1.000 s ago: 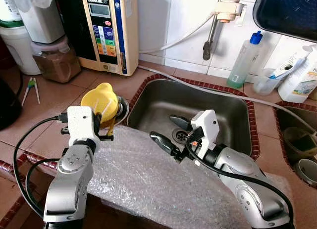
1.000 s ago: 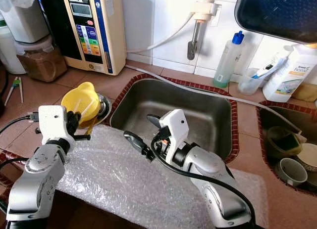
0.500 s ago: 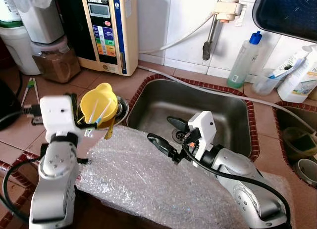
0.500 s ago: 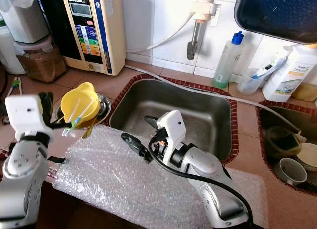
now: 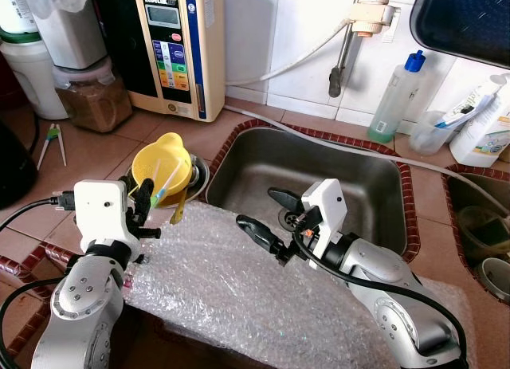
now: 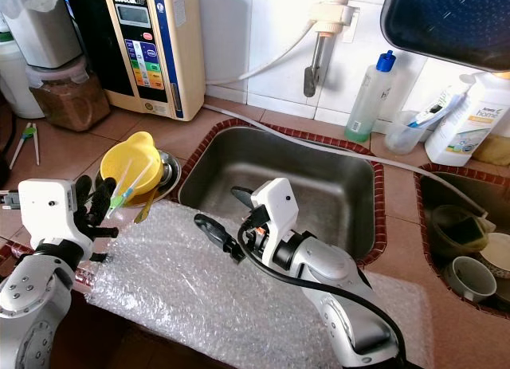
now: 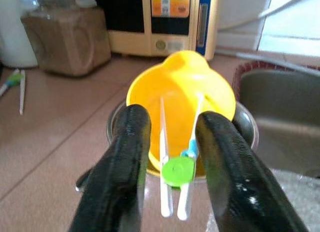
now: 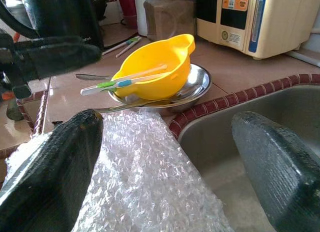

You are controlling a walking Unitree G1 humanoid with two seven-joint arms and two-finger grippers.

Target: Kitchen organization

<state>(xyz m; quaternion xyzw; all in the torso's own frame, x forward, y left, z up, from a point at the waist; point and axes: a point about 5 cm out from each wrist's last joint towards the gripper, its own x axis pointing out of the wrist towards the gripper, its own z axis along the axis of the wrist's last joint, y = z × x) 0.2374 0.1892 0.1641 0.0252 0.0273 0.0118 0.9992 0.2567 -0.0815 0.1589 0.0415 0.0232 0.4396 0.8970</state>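
Tiled kitchen bench (image 5: pixel 96 150), terracotta, with a steel sink (image 5: pixel 319 178) set into it and a water ioniser (image 5: pixel 177 46) against the wall. Bubble wrap (image 5: pixel 239 293) spread over the near bench edge, probably as padding.

Yellow bowl (image 5: pixel 163 160) sits tipped in a steel dish (image 6: pixel 166 174) just left of the sink. Training chopsticks (image 7: pixel 175 164), white, joined by a green hinge, lie across the bowl's rim, tips inside, so they rest there rather than roll off.

My left hand (image 7: pixel 172 167) is just short of the bowl, fingers (image 7: pixel 127 157) parted either side of the chopsticks' hinge end, nothing gripped. Lined up for a pinch, I judge.

My right hand (image 5: pixel 267 217) hovers over the wrap at the sink's near edge, fingers spread wide, empty. A second chopstick pair (image 5: pixel 49 139) lies further left on the bench.
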